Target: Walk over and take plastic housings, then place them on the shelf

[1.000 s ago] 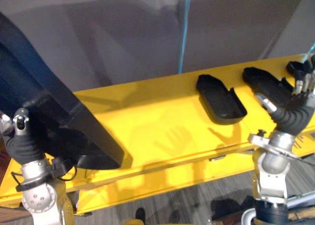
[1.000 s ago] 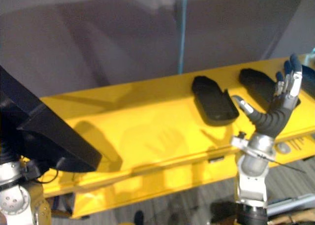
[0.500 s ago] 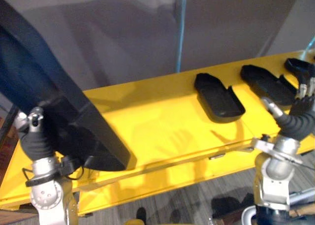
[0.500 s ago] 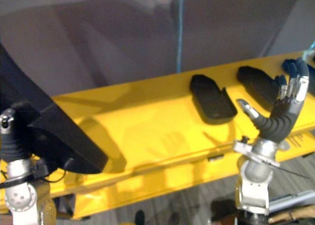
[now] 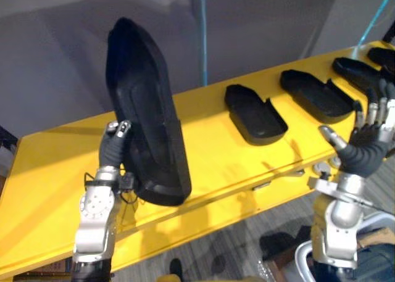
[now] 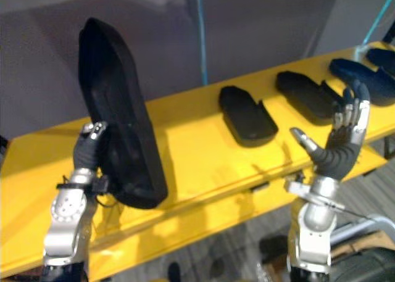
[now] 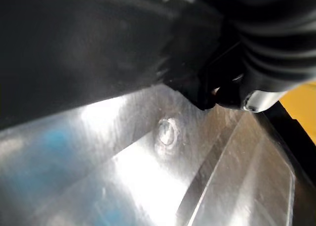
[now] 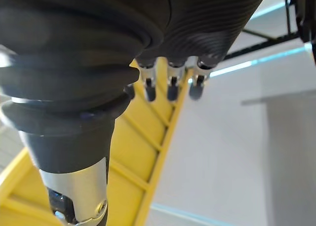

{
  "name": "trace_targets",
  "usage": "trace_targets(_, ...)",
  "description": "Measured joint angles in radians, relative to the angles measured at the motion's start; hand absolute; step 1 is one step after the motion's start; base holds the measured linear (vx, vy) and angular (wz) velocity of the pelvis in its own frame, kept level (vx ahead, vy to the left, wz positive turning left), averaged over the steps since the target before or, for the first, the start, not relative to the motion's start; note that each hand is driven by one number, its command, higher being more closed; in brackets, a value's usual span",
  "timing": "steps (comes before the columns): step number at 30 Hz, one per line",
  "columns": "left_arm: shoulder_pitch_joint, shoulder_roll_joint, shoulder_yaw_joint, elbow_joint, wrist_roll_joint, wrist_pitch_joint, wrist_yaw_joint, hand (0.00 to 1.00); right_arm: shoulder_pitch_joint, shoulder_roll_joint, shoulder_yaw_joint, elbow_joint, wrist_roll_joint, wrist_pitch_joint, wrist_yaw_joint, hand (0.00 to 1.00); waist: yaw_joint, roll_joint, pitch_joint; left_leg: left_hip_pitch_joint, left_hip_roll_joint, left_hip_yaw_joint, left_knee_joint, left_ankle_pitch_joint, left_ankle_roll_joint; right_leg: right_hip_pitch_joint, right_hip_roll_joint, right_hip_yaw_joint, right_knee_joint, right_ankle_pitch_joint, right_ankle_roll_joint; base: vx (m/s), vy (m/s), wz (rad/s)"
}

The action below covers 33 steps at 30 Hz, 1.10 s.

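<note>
Placement step, carried part over the shelf. The left hand (image 5: 115, 151) is grasping a large, elongated black plastic housing (image 5: 147, 118) by one long edge, its digits closing on the rim. The shell is standing nearly upright, rising well above the hand and ending just below it. The lower end of the housing is hanging over the front part of the long yellow metal shelf (image 5: 213, 155); whether it is touching the surface cannot be told. The right hand (image 5: 365, 151) is hovering released, fingers straight and thumb spread, holding nothing, just in front of the shelf's front edge and well apart from the left hand. Beyond the right hand, four smaller black plastic housings are lying flat in a row on the shelf: the nearest (image 5: 254, 112) between the two hands, the next (image 5: 316, 95) just behind the right hand, the last (image 5: 357, 71) two past its fingertips. Judged from this layout, the taking is done and the placing is in hand. The next move is calling for the left hand to tip the housing down from upright onto the bare stretch of shelf beside it, short of the nearest smaller housing, and to open only once the shell is lying flat. The free right hand is staying idle.
</note>
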Motion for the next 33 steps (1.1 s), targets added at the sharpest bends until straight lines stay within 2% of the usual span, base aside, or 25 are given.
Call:
trace_targets(3, -0.065, 0.066, 0.006, 0.102, 0.034, 0.035, 0.005, 1.00, 0.000, -0.004, 0.003, 0.000, 0.021, 0.000, 0.012, 0.00, -0.009, 0.003, -0.002, -0.002, 0.019, 0.033, 0.000, 0.002, -0.001, -0.008, 0.016, 0.017, -0.009, 0.000, -0.003, -0.07, -0.019, -0.09)
trace_targets(6, -0.129, 0.095, 0.013, 0.218, 0.063, 0.077, 0.006, 1.00, 0.001, -0.010, 0.007, 0.000, 0.039, 0.000, 0.020, 0.00, -0.014, 0.009, -0.006, -0.014, 0.026, 0.041, 0.000, 0.025, -0.014, -0.033, 0.021, 0.029, -0.005, 0.015, 0.005, 0.00, -0.017, -0.10)
trace_targets(13, -0.261, 0.105, -0.003, 0.490, 0.104, 0.143, 0.010, 1.00, 0.003, -0.030, 0.065, 0.008, 0.045, 0.001, 0.033, 0.00, -0.017, 0.014, -0.010, -0.015, 0.028, 0.040, 0.000, 0.039, -0.014, -0.035, 0.023, 0.028, 0.008, 0.013, -0.004, -0.01, -0.004, 0.03)
trace_targets(15, -0.300, 0.106, -0.008, 0.582, 0.105, 0.177, 0.033, 1.00, 0.002, -0.032, 0.076, 0.027, 0.048, 0.001, 0.042, 0.00, -0.026, 0.019, -0.014, -0.019, 0.034, 0.037, 0.000, 0.044, -0.016, -0.040, 0.029, 0.028, 0.013, 0.010, -0.010, -0.05, -0.007, 0.02)
trace_targets(18, -0.334, 0.128, -0.014, 0.680, 0.101, 0.193, 0.055, 1.00, 0.001, -0.032, 0.086, 0.045, 0.068, 0.001, 0.043, 0.00, -0.042, 0.028, -0.022, -0.040, 0.044, 0.037, 0.000, 0.054, -0.017, -0.067, 0.040, 0.035, 0.019, 0.009, -0.011, -0.06, -0.013, -0.02)
trace_targets(21, -0.356, 0.138, -0.015, 0.726, 0.098, 0.222, 0.076, 1.00, 0.001, -0.032, 0.085, 0.049, 0.074, 0.001, 0.043, 0.00, -0.057, 0.029, -0.022, -0.039, 0.053, 0.038, 0.000, 0.059, -0.019, -0.070, 0.048, 0.042, 0.023, 0.011, -0.014, -0.04, -0.018, -0.06)
trace_targets(27, -0.415, 0.130, -0.045, 0.821, 0.099, 0.267, 0.115, 1.00, 0.001, -0.040, 0.086, 0.049, 0.073, 0.001, 0.039, 0.00, -0.066, 0.031, -0.024, -0.048, 0.063, 0.043, 0.000, 0.062, -0.018, -0.084, 0.059, 0.057, 0.024, 0.014, -0.018, -0.04, -0.007, -0.03)
trace_targets(33, -0.422, 0.112, -0.054, 0.879, 0.097, 0.330, 0.116, 1.00, 0.000, -0.043, 0.085, 0.049, 0.073, 0.001, 0.018, 0.00, -0.063, 0.031, -0.024, -0.048, 0.063, 0.045, 0.000, 0.061, -0.017, -0.084, 0.059, 0.060, 0.025, 0.016, -0.017, 0.00, 0.000, 0.00)
